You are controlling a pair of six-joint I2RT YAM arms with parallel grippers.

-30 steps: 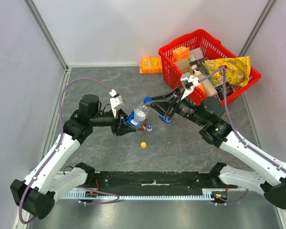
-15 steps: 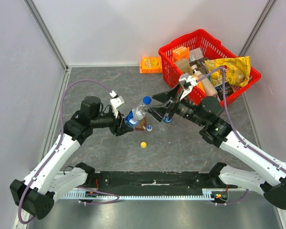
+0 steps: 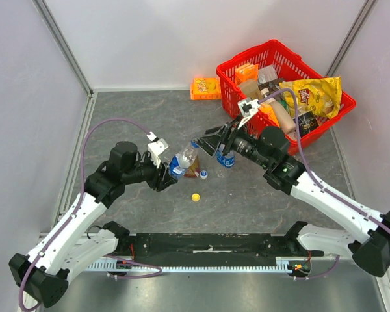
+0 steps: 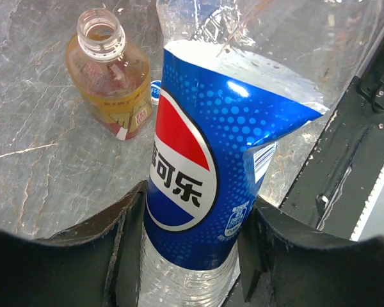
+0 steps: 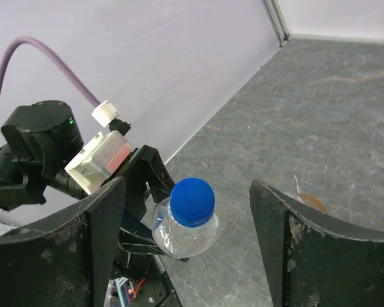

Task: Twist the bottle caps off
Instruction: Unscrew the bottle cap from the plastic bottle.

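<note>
Your left gripper point(image 4: 195, 211) is clamped on the lower body of the clear bottle with the blue label point(image 4: 192, 173), jaws pressing in on either side of the label. It carries the bottle tilted, neck pointing toward the other arm. That's the reason for the hold, I'd say: one arm pins the body so it can't spin while the other works the top. The blue cap point(image 5: 192, 201) is on the neck, right between the jaws of your right gripper point(image 5: 187, 187). Those jaws stand wide apart, one on each side of the cap, touching nothing. So the cap is lined up for a pinch, but there's no grip on it yet. Down on the table point(image 3: 266, 195), the amber bottle point(image 4: 109, 77) stands upright with its mouth open. The whitish cap point(image 3: 203, 173) lies just beside its base and the yellow cap point(image 3: 195, 197) a little nearer the arms, so that bottle reads as done. The other clear bottle point(image 3: 225, 158) stands under your right arm's wrist, and you can't tell from above whether it's capped. Watch the squeeze: the thin plastic above the label is creased, so a hard twist could buckle it.
</note>
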